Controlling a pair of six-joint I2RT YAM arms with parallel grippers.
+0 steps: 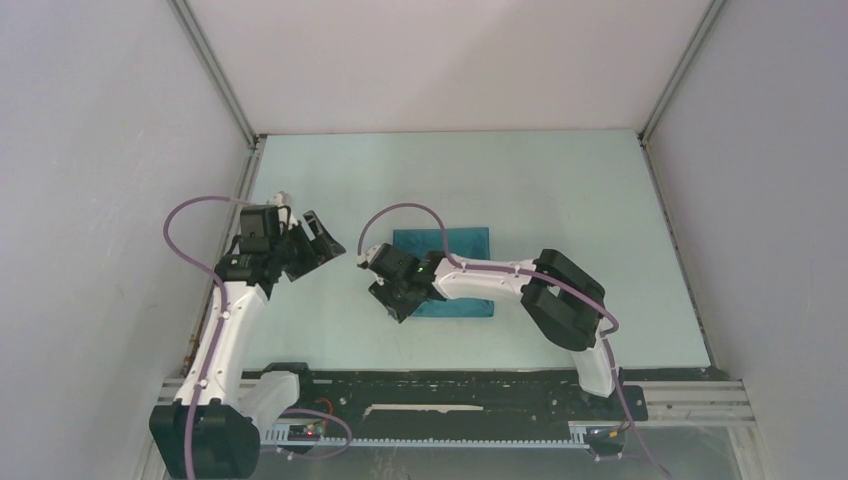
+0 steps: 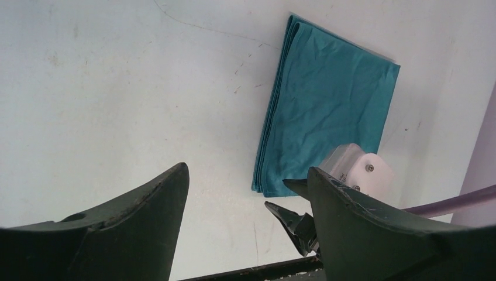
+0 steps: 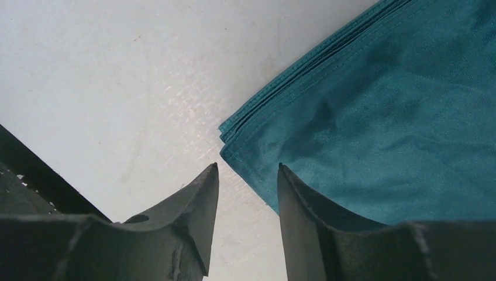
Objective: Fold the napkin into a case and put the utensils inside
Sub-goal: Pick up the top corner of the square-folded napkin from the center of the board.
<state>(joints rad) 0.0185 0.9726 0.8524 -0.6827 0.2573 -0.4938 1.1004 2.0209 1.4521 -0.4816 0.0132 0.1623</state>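
— Where does your right pincer sit?
— My right pincer (image 3: 247, 170) is low over the surface (image 3: 117, 70). Its two dark, curved fingers (image 3: 175, 222) are drawn partway together, with a gap between the tapered tips. The napkin (image 3: 380, 117) has its near left corner just ahead of that gap, and its edge runs slantwise through it. One finger is over bare surface, the other over cloth. The cloth there lies flat.

— And the other?
— My left pincer (image 2: 247, 170) is spread wide, off to the napkin's left and well apart from it, pointing toward it.

— What is the napkin like?
— It is teal woven fabric with a faint sheen, folded into a flat rectangle. Several hemmed layers stack along its left edge, and soft creases cross the top. It lies about mid-surface, with my right arm (image 1: 480, 280) reaching over its right edge.

— The surface itself?
— It is pale and matte, scuffed, with small dark specks and a thin scratch farther out. Plain grey walls (image 1: 450, 60) stand beyond it.
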